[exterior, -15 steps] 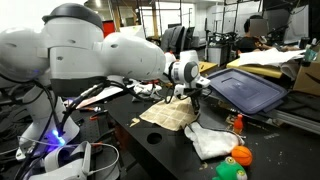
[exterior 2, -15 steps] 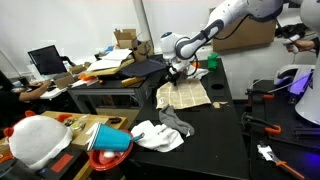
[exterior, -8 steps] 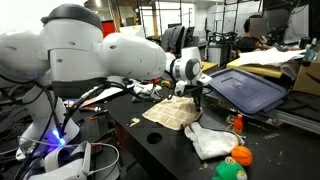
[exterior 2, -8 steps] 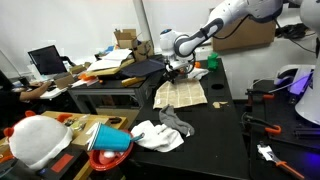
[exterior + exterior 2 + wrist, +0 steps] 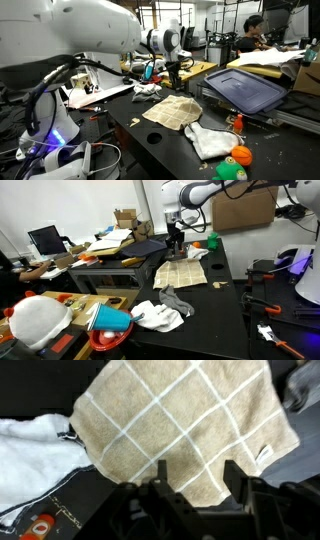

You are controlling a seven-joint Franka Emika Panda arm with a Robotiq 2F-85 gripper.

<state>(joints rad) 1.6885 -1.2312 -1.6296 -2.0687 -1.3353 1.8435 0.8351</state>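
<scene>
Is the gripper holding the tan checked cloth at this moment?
No: in the wrist view the tan checked cloth lies spread flat below the gripper, whose jaws stand apart with nothing between them.

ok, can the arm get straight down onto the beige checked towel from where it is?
Probably yes. The fingers hang apart and empty right above the beige checked cloth towel, with nothing between them and it. The crumpled white cloth lies only at one edge of the towel.
</scene>
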